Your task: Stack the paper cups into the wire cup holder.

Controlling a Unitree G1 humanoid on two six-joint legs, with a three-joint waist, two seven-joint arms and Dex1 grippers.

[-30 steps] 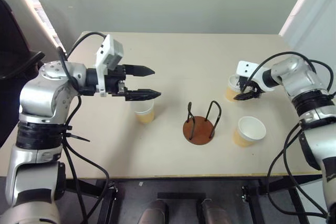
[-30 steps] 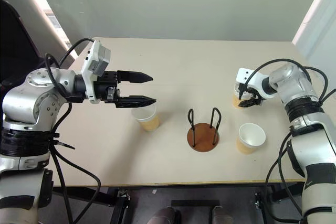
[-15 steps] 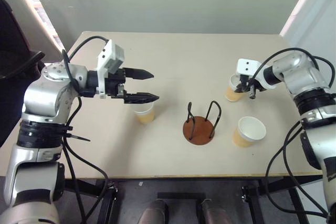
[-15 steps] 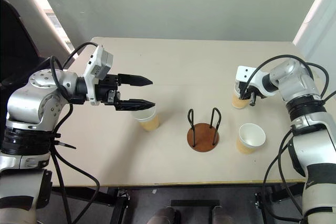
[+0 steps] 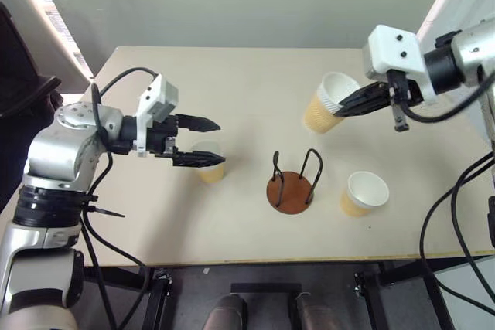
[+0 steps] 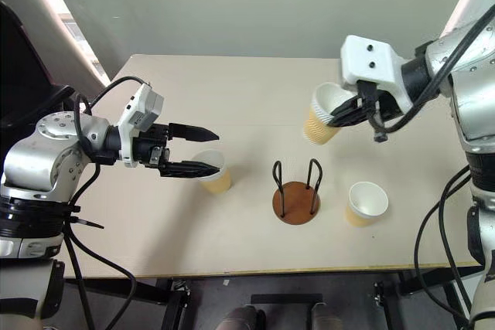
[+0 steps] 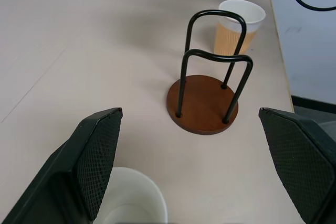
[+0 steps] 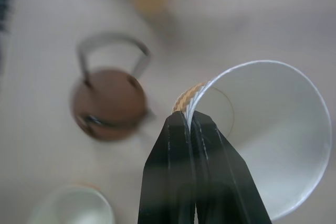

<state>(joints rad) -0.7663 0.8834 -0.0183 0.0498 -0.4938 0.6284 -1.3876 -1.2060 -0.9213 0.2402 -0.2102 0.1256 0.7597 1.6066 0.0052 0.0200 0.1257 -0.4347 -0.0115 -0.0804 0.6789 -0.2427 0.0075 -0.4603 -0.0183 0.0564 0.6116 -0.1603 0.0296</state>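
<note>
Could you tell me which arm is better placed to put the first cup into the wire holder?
The right. Its gripper is shut on a cup held in the air behind and to the right of the empty holder, while the left gripper is open beside a cup standing on the table.

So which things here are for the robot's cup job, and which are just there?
For the job:
- held paper cup, pinched at the rim by the right pincer
- two more paper cups on the table
- wire cup holder
- left pincer, open

Just there:
- table

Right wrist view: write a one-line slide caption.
Right gripper pinches the rim of a lifted paper cup to the right of the wire cup holder.
</note>
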